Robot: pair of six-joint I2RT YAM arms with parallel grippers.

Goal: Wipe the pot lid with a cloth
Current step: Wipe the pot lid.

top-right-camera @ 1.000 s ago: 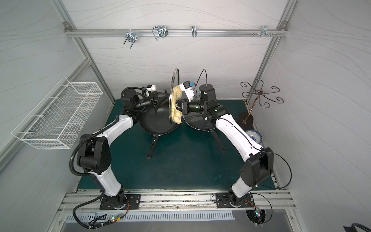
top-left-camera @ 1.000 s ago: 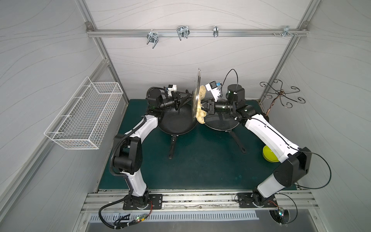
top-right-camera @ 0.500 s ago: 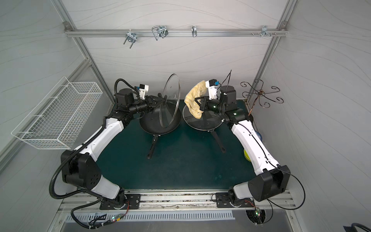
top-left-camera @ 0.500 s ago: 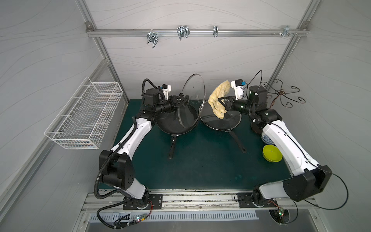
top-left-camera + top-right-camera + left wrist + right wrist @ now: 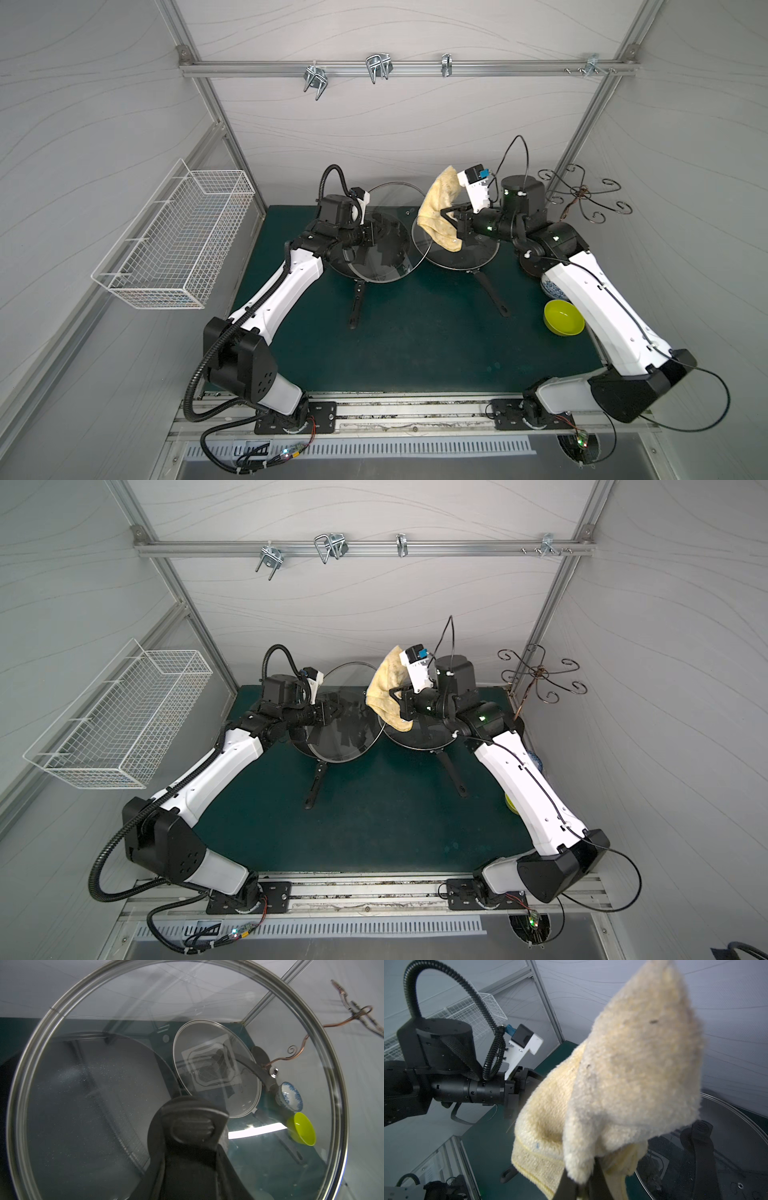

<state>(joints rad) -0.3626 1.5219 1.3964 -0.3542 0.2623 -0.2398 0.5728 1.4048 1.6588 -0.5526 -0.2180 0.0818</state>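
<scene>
Grasping the tilted lid point(image 5: 388, 259) by its knob point(image 5: 192, 1129), the left claw point(image 5: 376, 235) faces the right claw point(image 5: 449, 216), clenched on the cloth point(image 5: 436, 203) just beside the lid's rim point(image 5: 339, 1113), not touching

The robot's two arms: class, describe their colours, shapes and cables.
Both the left arm and right arm have smooth white link shells with black joint housings and black wrists. A black ribbed conduit loops along the left arm; a thin black cable trails the right.

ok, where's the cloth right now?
In a top view the cloth hangs from the shut right gripper at the rear, above the right-hand pan, close beside the raised glass lid.
</scene>
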